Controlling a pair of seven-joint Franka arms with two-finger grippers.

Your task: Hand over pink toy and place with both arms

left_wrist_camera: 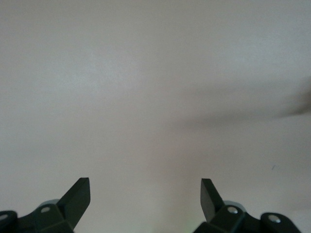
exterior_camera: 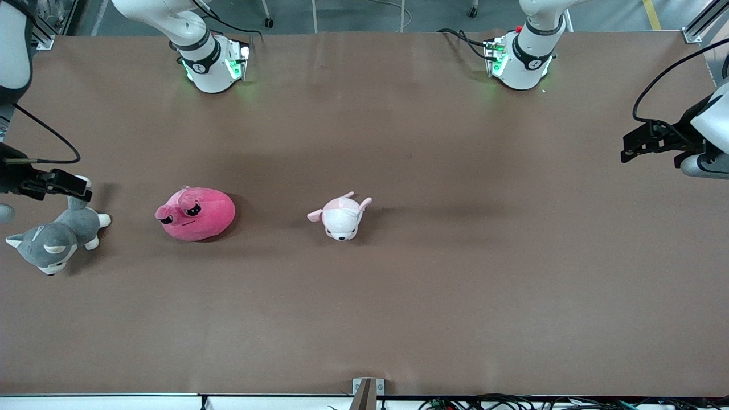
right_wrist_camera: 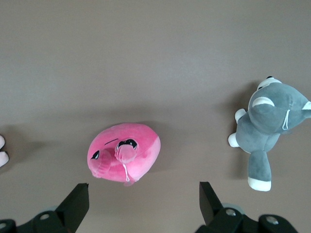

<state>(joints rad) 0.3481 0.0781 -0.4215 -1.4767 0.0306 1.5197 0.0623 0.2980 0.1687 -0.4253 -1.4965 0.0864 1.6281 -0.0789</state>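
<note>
The pink toy (exterior_camera: 196, 215) lies on the brown table (exterior_camera: 455, 273), toward the right arm's end, face toward the front camera. My right gripper (exterior_camera: 56, 182) hangs open and empty in the air at that end of the table, over the husky's tail. In the right wrist view the pink toy (right_wrist_camera: 124, 153) lies below, just ahead of the open gripper (right_wrist_camera: 143, 199). My left gripper (exterior_camera: 643, 142) hangs open and empty at the left arm's end of the table. The left wrist view shows the open gripper (left_wrist_camera: 145, 194) over bare table only.
A grey and white husky plush (exterior_camera: 54, 239) lies beside the pink toy at the right arm's end; it also shows in the right wrist view (right_wrist_camera: 267, 126). A small white and pale-pink puppy plush (exterior_camera: 342, 216) lies near the table's middle.
</note>
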